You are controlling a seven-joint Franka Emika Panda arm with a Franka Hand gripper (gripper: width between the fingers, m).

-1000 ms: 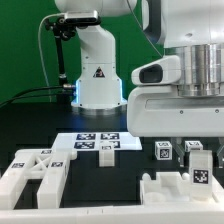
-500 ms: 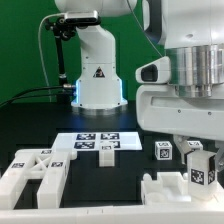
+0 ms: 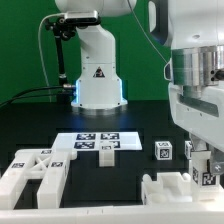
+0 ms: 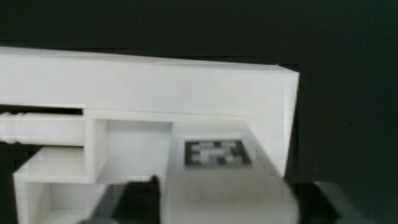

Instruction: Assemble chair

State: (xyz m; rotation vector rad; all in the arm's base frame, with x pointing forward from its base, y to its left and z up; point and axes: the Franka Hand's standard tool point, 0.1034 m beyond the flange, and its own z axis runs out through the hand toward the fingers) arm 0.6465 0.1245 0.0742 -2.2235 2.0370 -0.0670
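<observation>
Chair frame (image 3: 35,172), cross-braced, lies on the black desk (image 3: 140,122) at the exterior view's left. A second chunky white chair piece (image 3: 165,190) sits at that view's right, under the arm (image 3: 200,90). The arm comes down from above, its gripper (image 3: 203,162) pointing straight at the desk. The jaws stand about half open astride a tagged block (image 4: 217,152); whether the fingers (image 4: 128,203) press on it I cannot tell. Since a second ago the wrist has turned, and the tagged block with it. The marker board (image 3: 97,142) and a small tagged cube (image 3: 163,152) lie mid-desk before the robot's white base (image 3: 98,80), with a green backdrop (image 3: 25,50) behind.
</observation>
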